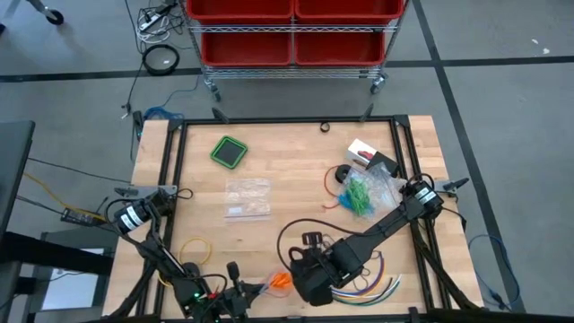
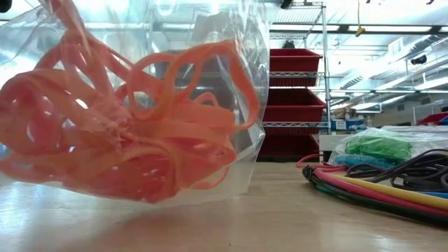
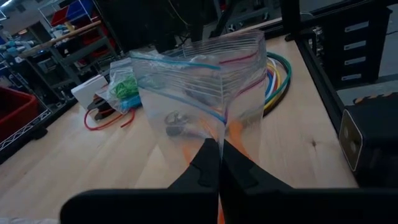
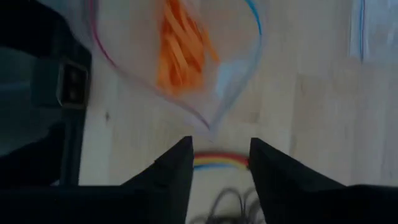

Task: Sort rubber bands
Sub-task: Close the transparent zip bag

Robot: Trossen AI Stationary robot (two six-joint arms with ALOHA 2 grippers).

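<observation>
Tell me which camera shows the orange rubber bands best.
The low view: the orange rubber bands fill it, each loop distinct inside the clear bag. The right wrist view shows them blurred through the bag mouth, the left wrist view only an orange glimpse, the high view a small orange patch.

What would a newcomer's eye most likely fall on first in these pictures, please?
Probably the orange rubber bands in a clear zip bag at the table's near edge, filling the low view. The left gripper pinches the bag's edge shut, and the right gripper hangs open above its mouth. Green rubber bands lie bagged toward the right.
</observation>
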